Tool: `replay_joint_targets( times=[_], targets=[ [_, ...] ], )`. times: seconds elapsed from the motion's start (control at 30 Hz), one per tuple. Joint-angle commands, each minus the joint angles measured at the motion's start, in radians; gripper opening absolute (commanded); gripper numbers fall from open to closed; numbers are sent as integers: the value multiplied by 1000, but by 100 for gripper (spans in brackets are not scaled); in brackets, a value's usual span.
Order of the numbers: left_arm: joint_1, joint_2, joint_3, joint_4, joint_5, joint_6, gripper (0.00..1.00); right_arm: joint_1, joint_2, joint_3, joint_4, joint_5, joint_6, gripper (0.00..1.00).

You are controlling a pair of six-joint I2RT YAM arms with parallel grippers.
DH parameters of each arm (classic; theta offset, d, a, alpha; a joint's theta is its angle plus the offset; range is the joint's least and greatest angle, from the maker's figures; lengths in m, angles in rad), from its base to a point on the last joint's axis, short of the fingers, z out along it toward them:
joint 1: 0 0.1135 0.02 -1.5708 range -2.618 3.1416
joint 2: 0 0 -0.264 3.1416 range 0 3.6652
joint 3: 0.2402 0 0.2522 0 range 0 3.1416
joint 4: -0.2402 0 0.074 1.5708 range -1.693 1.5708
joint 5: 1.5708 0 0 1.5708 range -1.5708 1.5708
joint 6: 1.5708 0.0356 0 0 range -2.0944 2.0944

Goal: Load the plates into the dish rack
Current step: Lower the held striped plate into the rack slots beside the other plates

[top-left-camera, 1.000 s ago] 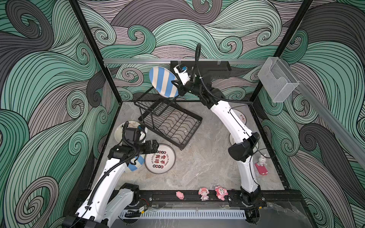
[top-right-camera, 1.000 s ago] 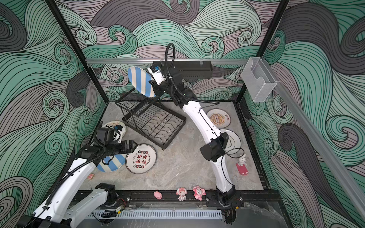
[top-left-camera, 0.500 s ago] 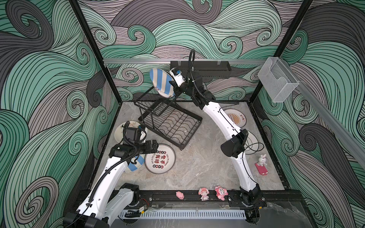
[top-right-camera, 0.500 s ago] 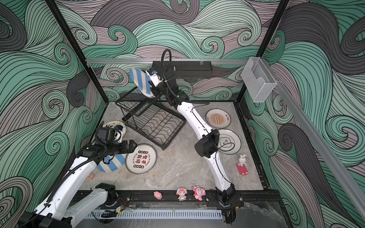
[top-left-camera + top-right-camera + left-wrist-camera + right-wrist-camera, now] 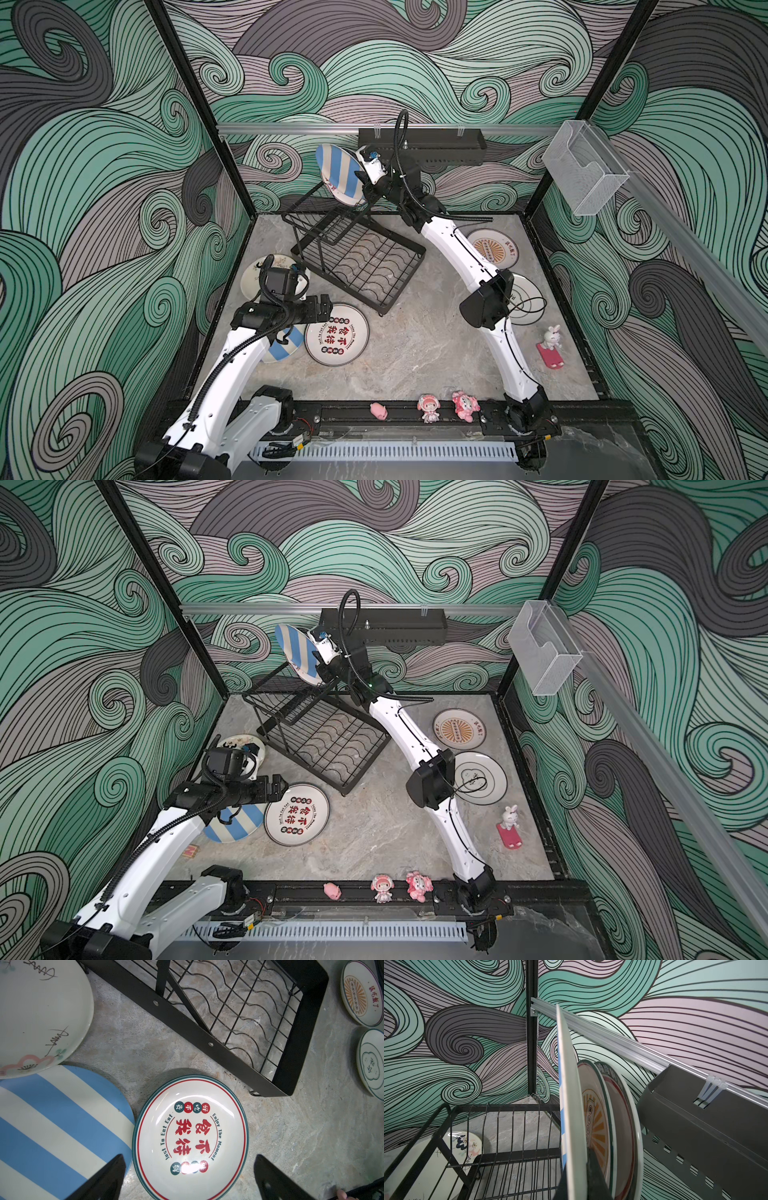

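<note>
The blue-and-cream striped plate [image 5: 338, 174] [image 5: 569, 1105] is held on its edge, almost upright, over the raised upper tier of the dish rack [image 5: 182, 1023], at the far side of the surface [image 5: 415, 353]. The right jaws are closed firmly on its rim. In the right wrist view, a standing sunburst plate [image 5: 593, 1126] and a red-ringed plate [image 5: 623, 1126] stand on edge just beside it. I cannot tell if they sit in the slots.

The other plates lie flat on the surface. The character plate [image 5: 336, 334] [image 5: 191, 1136] is near the front corner of the rack, with a second striped plate [image 5: 52, 1126] just beside it and a floral plate [image 5: 41, 1012] next to that. On the right lie a flat sunburst plate [image 5: 492, 249] and a teal-rimmed plate [image 5: 525, 305], which is partly covered by the right arm.

The left jaws are wide open, hold nothing, and hang over the character plate.
</note>
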Motion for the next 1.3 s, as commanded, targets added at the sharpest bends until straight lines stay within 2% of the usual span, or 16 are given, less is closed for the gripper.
replay_joint_targets(
  times=[0.0, 0.67, 0.97, 1.27],
  targets=[
    [8, -6, -3, -28, -21, -3, 99, -4, -2, -1, 71, 15, 18, 0],
    [9, -4, -4, -28, -19, -3, 99, -16, 52, -11, 69, 2, 87, 0],
    [8, -4, -3, -28, -17, -3, 99, -16, 71, -5, 73, -41, 91, 0],
    [8, -3, -3, -26, -13, -3, 99, -16, 1, -74, 145, -11, 91, 0]
  ],
)
